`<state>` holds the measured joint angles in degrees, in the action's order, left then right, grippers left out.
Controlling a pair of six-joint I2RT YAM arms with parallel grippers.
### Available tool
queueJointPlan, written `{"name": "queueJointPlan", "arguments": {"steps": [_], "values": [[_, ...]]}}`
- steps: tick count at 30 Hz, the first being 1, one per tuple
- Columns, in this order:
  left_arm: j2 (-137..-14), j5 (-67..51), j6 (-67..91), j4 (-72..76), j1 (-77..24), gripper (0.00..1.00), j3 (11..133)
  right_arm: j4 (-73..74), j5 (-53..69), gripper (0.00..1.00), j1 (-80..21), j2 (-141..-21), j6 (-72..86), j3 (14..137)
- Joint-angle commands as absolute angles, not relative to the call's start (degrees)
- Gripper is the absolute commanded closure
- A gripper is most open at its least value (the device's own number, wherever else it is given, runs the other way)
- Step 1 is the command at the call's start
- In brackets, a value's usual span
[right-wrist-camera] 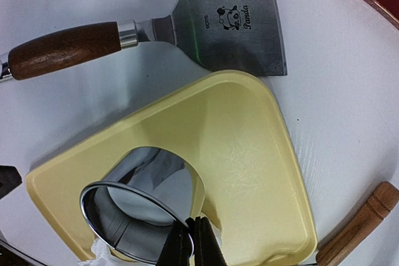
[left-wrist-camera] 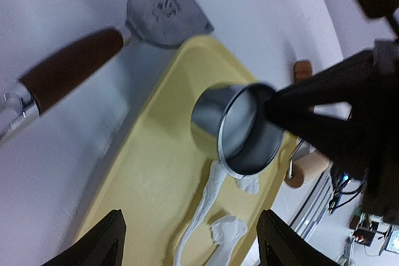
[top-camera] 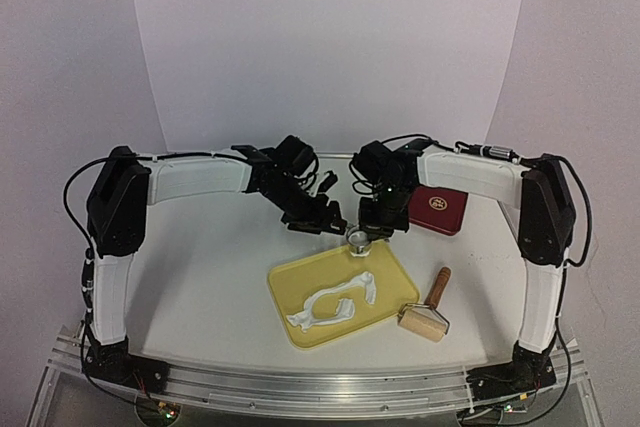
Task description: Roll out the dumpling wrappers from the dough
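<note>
ring cutter [right-wrist-camera: 118,225] in R fingers [right-wrist-camera: 181,247]

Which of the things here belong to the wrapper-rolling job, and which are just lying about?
Job: dough, ring cutter in the right gripper, yellow tray, wooden roller.
Lying about, it seems: scraper, red case.

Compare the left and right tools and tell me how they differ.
The right tool is shut on the rim of the steel ring cutter; the left tool is open and holds nothing. The right tool holds the cutter over the far edge of the yellow tray; the left tool hangs beside it, facing the cutter. Both are black and hover near the bench scraper.
</note>
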<state>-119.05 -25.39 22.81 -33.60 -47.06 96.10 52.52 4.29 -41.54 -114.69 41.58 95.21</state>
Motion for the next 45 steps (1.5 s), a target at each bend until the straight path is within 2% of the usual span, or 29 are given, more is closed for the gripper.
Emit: {"name": "queueJointPlan", "arguments": {"steps": [1,22,27,37,41,45], "values": [[-123.8,-26.0,26.9,-32.7,-47.5,0.25,104.3,53.2,3.1,1.00,-41.5,-116.5,40.9,98.9],[-137.1,-15.6,22.1,-44.9,-47.5,0.27,117.4,53.2,4.5,1.00,-41.6,-120.5,39.7,104.9],[-131.0,-17.6,21.4,-39.4,-47.5,0.25,114.8,55.2,0.8,1.00,-41.2,-120.2,41.7,104.3],[-114.5,-19.6,20.9,-31.7,-47.4,0.15,104.5,57.8,-4.7,1.00,-35.8,-113.1,42.2,100.2],[-110.1,-15.9,24.3,-31.4,-46.0,0.11,97.9,58.0,-4.5,1.00,-31.4,-108.5,42.6,93.6],[-107.4,-14.6,31.3,-32.3,-38.7,0.10,91.0,57.3,-1.1,1.00,-25.4,-101.9,40.9,83.2]]}}
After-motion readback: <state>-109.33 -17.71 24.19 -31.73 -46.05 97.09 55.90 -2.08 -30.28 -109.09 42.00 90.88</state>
